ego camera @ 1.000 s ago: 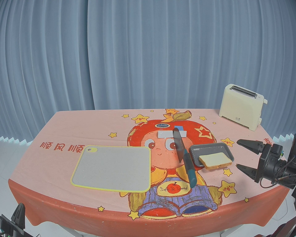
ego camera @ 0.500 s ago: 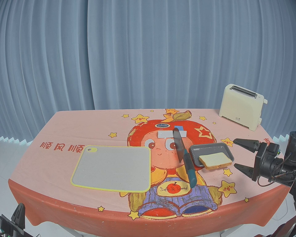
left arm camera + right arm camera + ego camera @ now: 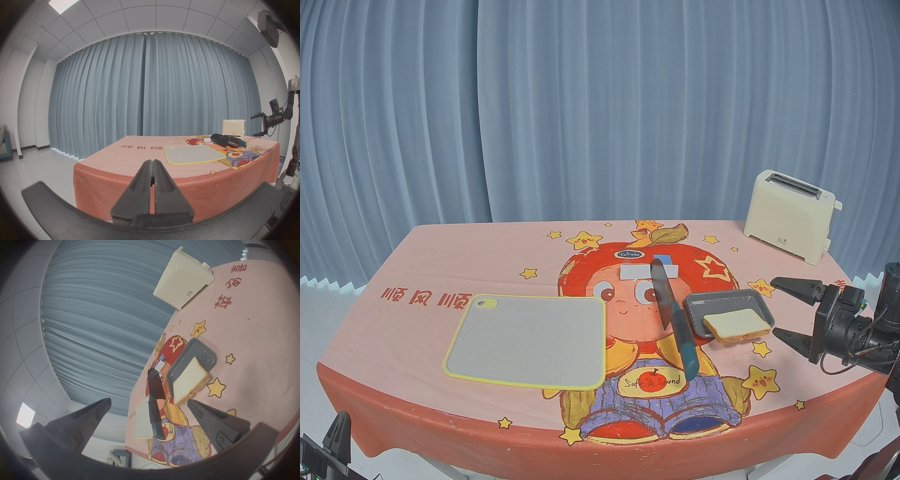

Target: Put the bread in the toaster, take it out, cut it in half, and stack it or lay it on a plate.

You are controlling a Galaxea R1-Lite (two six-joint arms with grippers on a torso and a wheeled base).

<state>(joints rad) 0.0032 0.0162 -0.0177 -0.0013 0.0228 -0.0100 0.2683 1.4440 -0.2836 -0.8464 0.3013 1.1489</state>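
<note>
The bread (image 3: pixel 736 325) is a single pale slice lying on the near side of the grey tray (image 3: pixel 727 299). It sits just right of the knife (image 3: pixel 675 324) and well apart from the toaster (image 3: pixel 791 215) at the far right corner of the table. It looks light and soft – likely to dent or tear under a hard pinch, and it bends rather than staying stiff – so a gentle clasp across its two broad faces seems the safest hold. The edge that hangs past the tray's rim toward the robot is probably the best place to take it, since a finger can get underneath there. The slice is close to square. Its slightly longer side runs roughly across the table from left to right, with one end facing the right gripper (image 3: pixel 778 309), and its broad face is turned up (perhaps a little tilted by the rim). It would have to be turned on edge for the toaster's top slot. The right gripper is spread wide and carries nothing, hanging at the table's right edge near the tray with its tips aimed at the slice but not touching it. The left gripper (image 3: pixel 152 184) is pressed closed on nothing, low by the table's near left corner, far from the cutting board (image 3: pixel 529 341).
</note>
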